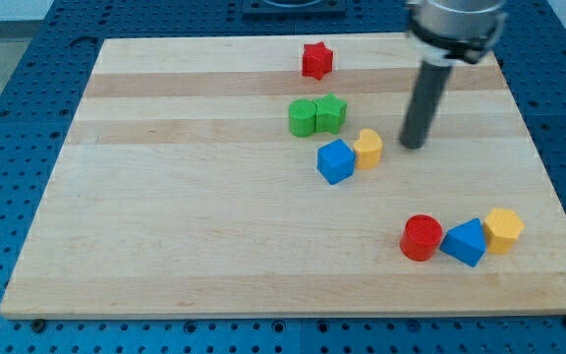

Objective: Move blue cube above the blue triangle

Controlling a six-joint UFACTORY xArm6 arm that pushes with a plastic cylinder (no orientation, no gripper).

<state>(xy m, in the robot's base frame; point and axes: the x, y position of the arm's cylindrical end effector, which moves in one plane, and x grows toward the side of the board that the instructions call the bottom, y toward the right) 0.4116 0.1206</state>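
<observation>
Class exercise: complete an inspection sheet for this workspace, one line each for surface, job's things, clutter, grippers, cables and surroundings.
Surface: wooden board, flat.
Job's things: blue cube near centre, touching a yellow block; blue triangle at the view's lower right.
Clutter: red cylinder and second yellow block flank the triangle; two green blocks; red star.
Grippers: one; my tip sits right of the first yellow block, apart from it.
Cables: nothing seen.
Surroundings: blue perforated table.

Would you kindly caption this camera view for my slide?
My tip stands right of the yellow block touching the blue cube; the blue triangle lies lower right.
</observation>
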